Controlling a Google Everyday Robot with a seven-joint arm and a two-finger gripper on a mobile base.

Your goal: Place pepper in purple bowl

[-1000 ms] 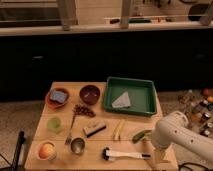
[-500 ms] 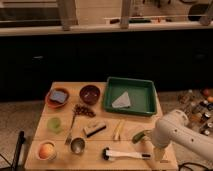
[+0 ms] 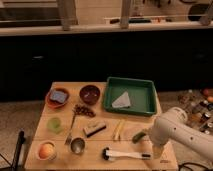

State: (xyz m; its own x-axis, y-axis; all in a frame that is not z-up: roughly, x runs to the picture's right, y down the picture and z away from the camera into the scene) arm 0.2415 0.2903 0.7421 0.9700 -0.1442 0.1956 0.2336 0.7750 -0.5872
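Observation:
The pepper (image 3: 140, 135), small, green and curved, lies on the wooden table (image 3: 60, 162) near its right front. The purple bowl (image 3: 90, 94) stands at the back of the table, left of the green tray, and looks empty. My white arm comes in from the lower right. Its gripper (image 3: 157, 149) hangs just right of and a little in front of the pepper, low over the table's right edge. The gripper does not hold the pepper.
An orange bowl (image 3: 58, 97) with a blue item stands left of the purple bowl. A green tray (image 3: 145, 87) holds a grey cloth. A pale yellow stick (image 3: 118, 129), a dark brush (image 3: 94, 129), a steel cup (image 3: 77, 145), a green cup (image 3: 54, 124), a fork (image 3: 71, 132) and a white-handled tool (image 3: 127, 154) lie around.
My arm has edged slightly left toward the pepper. The pepper and the other items have not moved.

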